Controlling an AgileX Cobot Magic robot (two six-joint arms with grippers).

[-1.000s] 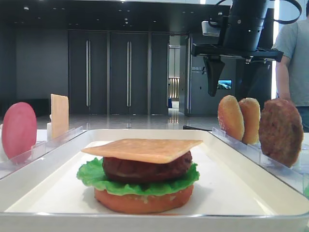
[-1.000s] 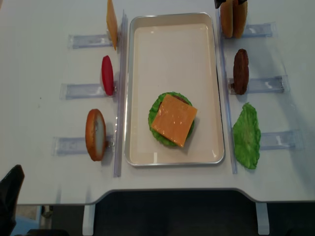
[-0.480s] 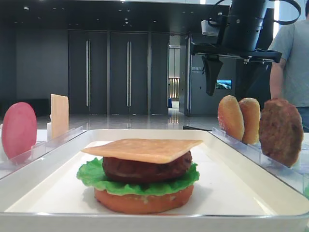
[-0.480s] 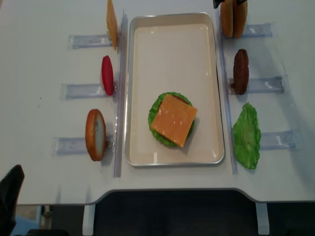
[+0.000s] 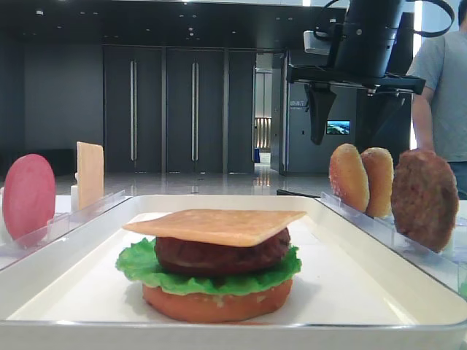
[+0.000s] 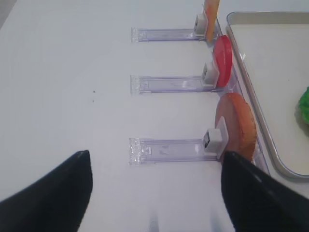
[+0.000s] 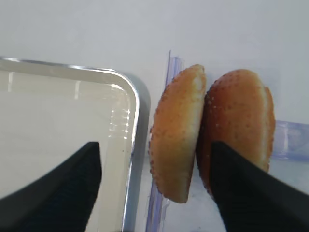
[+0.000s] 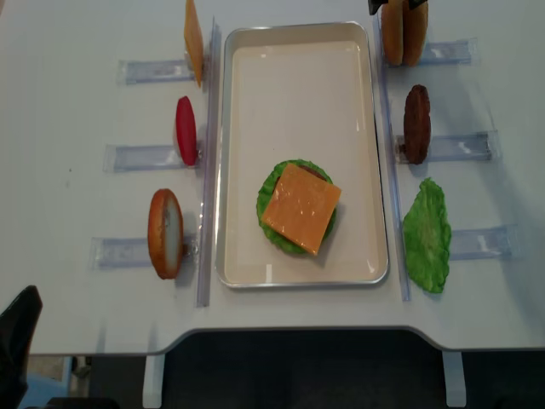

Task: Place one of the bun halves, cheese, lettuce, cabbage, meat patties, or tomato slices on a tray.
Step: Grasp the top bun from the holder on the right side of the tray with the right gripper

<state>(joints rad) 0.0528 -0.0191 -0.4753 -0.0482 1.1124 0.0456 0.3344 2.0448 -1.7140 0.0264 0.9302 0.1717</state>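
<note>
Two bun halves stand on edge, side by side, in a clear rack right of the white tray. My right gripper hangs open above them; the left bun is between its fingers and the right finger overlaps the other bun. On the tray sits a stack topped by cheese, over a meat patty, lettuce and a bun base. My left gripper is open over bare table, beside a rack holding another bun half.
On the left, racks hold a tomato slice and a cheese slice. On the right are a meat patty in a rack and a lettuce leaf in another. A person stands behind the table's right side.
My right gripper has drifted very slightly toward the tray above the buns. Nothing else has moved.
</note>
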